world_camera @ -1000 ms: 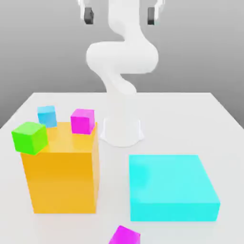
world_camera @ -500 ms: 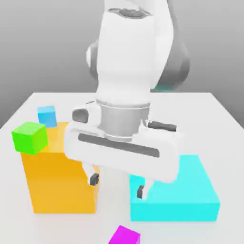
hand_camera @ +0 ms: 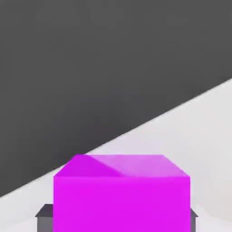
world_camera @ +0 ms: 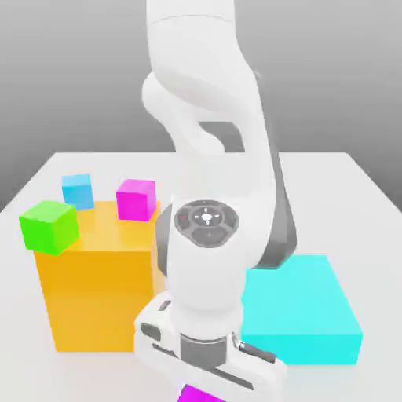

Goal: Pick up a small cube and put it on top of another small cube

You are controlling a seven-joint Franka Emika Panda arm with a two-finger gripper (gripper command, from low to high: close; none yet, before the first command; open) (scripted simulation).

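Magenta fills the spot right under your hand: the small cube [hand_camera: 121,192] sits at the near edge of the desk [world_camera: 345,177], straight below the gripper [world_camera: 206,389]. In the hand view a dark finger tip [hand_camera: 44,217] pokes out on each side of it, so the jaws look apart with the cube between them, not yet squeezing. You likely just need to close them. Farther back, the other magenta cube [world_camera: 136,199] rests on the orange block [world_camera: 98,290], beside the small light blue cube.
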